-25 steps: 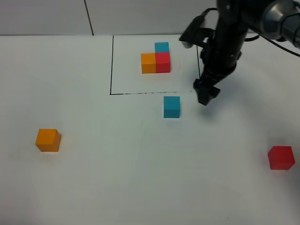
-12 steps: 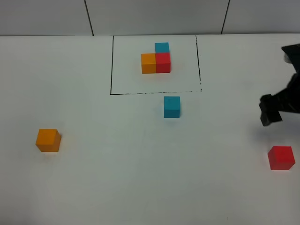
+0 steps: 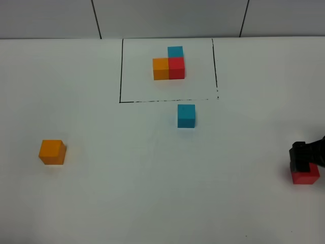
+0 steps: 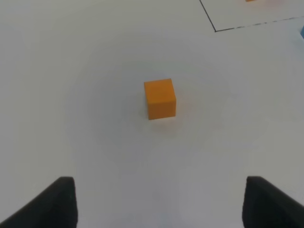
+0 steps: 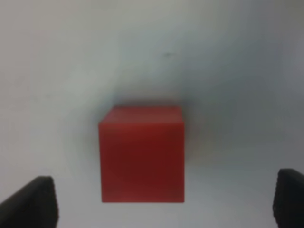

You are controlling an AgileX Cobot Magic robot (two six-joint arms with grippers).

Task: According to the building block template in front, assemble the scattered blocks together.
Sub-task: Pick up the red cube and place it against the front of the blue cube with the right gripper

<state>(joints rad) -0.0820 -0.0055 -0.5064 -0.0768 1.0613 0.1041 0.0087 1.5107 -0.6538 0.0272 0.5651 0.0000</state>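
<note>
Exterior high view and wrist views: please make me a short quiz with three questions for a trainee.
1. True or false: the loose blue cube lies outside the frame.
2. Which cube are the right fingers over? A orange cube, B red cube, C blue cube.
3. Fill in: the template holds ___ joined cubes.
Key: 1 true; 2 B; 3 three.

Left claw (image 4: 159, 203), right claw (image 5: 160, 199): jaws apart.
</note>
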